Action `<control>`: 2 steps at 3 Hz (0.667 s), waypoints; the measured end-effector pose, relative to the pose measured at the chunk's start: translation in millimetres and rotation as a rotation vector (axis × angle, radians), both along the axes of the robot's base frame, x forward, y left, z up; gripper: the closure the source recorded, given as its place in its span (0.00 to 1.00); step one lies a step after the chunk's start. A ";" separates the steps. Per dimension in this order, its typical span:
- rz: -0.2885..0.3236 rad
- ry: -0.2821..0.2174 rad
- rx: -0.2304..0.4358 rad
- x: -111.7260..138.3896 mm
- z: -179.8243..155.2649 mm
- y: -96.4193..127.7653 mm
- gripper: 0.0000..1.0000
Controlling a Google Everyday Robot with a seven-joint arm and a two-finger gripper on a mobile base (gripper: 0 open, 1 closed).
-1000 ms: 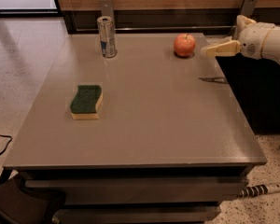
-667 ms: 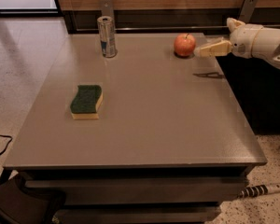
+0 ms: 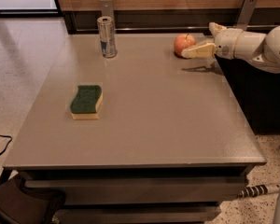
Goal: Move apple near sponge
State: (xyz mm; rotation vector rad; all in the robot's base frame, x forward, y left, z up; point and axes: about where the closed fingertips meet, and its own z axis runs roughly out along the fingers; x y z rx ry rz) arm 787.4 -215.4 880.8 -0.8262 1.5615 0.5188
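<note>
Sitting at the bench's [image 3: 168,120] back edge, apple [image 3: 183,43] lies just left of the hand [image 3: 199,42], fingers spread, nothing gripped. Sponge [image 3: 86,101]: well left of apple, toward the front.

Soft light; daylight glare top left; jaws by apple [image 3: 183,44] cast faint shadow on table [image 3: 168,125].

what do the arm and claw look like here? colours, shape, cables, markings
The claw, at the far right of the table beside the apple, is pale yellow and tapers to a blunt tip. Behind it the arm is glossy white, built of rounded, tube-like segments with a thin darker seam at the wrist. No cables or labels show on it.
</note>
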 end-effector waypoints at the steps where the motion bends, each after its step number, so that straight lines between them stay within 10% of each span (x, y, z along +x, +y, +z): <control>1: 0.023 0.015 0.049 9.6 -17.8 14.0 0.00; 2: 0.029 0.022 0.077 15.2 -27.6 21.2 0.00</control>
